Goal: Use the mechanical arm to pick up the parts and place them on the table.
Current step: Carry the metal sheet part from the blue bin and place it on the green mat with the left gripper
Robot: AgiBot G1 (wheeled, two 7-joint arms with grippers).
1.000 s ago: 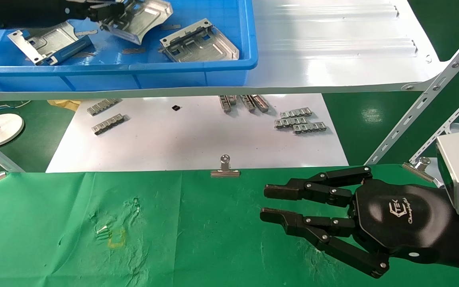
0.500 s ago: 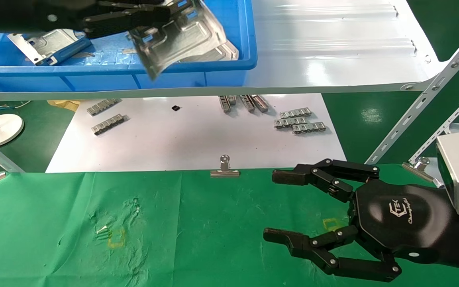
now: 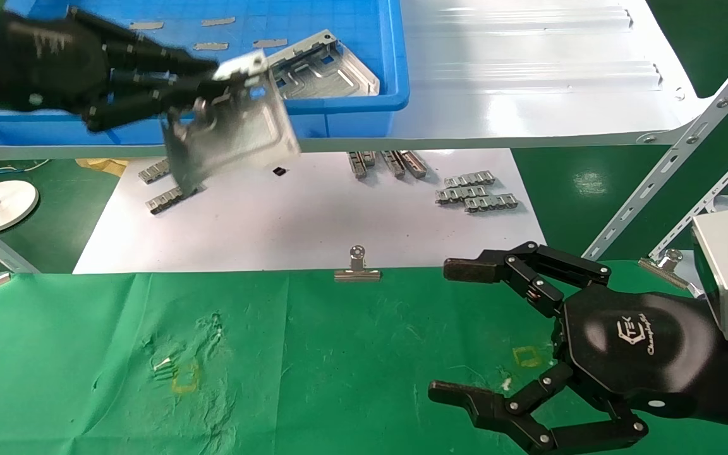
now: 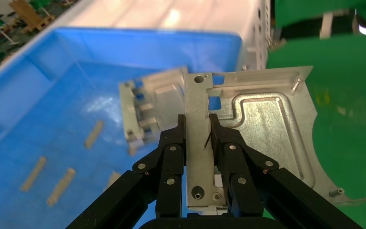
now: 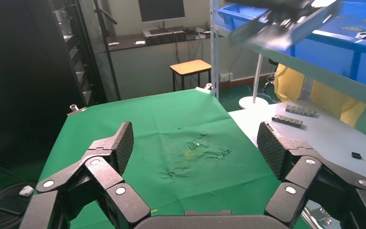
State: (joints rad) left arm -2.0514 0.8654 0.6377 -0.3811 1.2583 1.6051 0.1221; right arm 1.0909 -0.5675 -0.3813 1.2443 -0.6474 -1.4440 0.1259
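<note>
Head view, left hand (image 3: pixel 212 95) pinching a silver part (image 3: pixel 231 136) in the air past the blue bin's (image 3: pixel 364 104) front rim, right hand (image 3: pixel 484 335) spread wide above the green table (image 3: pixel 86 354).

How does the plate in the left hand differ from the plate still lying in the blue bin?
The held plate is clamped in the left hand, lifted clear of the blue bin and tilted steeply. The bin plate lies nearly flat on the bin floor, untouched. Both are silver stamped sheet-metal parts with embossed channels and small cutouts.
</note>
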